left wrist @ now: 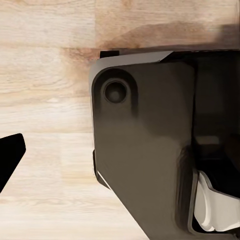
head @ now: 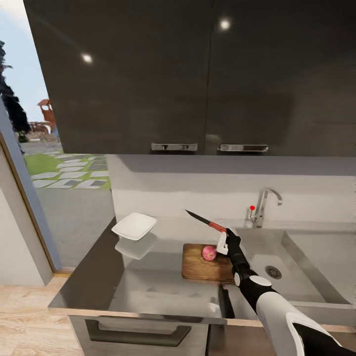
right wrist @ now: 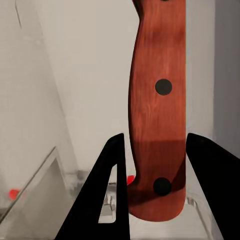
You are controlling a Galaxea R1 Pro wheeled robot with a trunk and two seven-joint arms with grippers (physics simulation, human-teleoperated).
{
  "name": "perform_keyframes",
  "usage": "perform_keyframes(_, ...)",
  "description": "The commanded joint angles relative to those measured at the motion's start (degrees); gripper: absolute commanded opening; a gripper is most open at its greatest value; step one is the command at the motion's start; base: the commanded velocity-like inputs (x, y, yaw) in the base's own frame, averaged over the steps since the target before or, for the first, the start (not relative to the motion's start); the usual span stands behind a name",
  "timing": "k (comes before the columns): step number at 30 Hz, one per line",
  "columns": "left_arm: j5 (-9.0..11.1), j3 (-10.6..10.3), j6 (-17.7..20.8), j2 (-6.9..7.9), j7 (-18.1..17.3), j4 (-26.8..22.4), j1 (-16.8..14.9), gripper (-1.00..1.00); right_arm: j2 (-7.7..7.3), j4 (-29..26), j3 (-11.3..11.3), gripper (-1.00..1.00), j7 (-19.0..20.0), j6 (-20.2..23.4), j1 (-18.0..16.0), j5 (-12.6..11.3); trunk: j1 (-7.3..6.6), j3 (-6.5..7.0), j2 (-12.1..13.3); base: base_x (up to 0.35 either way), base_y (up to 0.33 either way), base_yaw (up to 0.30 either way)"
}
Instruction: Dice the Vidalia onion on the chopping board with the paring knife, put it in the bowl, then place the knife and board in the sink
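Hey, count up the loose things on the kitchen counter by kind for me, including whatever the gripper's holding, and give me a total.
Bowl: 1, white, on the countertop
Chopping board: 1
Vidalia onion: 1, whole, on the board
Paring knife: 1, held in the right gripper above the board
Total: 4

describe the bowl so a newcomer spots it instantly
Start at the sink and go left along the grey countertop, past the wooden board carrying the onion. The bowl sits beyond the board's far left corner: the only white, squarish dish there.
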Motion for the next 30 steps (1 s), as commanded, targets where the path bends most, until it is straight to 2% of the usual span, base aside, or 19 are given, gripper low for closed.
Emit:
perform_keyframes(1,0.59,-0.48,-0.06,-0.02,-0.04,0.15,-0.06,1.0,0.03,0.04,-0.49,-1.0,-0.06,-0.36,-0.02,0.35,0.02,-0.03,-0.05,-0.013,-0.261,0.0)
perform_keyframes(15,0.59,-0.48,-0.14,-0.02,-0.08,0.15,-0.06,1.0,0.1,0.16,-0.45,-1.0,-0.05,-0.37,-0.02,0.4,0.02,-0.03,-0.05,-0.122,-0.264,0.0)
perform_keyframes(19,0.59,-0.48,-0.15,0.08,-0.08,0.15,-0.06,1.0,0.6,2.38,-0.3,-1.0,-0.05,-0.37,-0.02,0.64,0.02,-0.03,-0.05,-0.2,-0.184,0.0)
perform_keyframes(30,0.44,-0.48,-0.23,0.65,-0.08,0.0,-0.06,1.0,2.21,4.38,-0.23,-1.0,0.01,-0.37,-0.02,0.67,0.02,-0.03,-0.05,-0.031,-0.026,0.0)
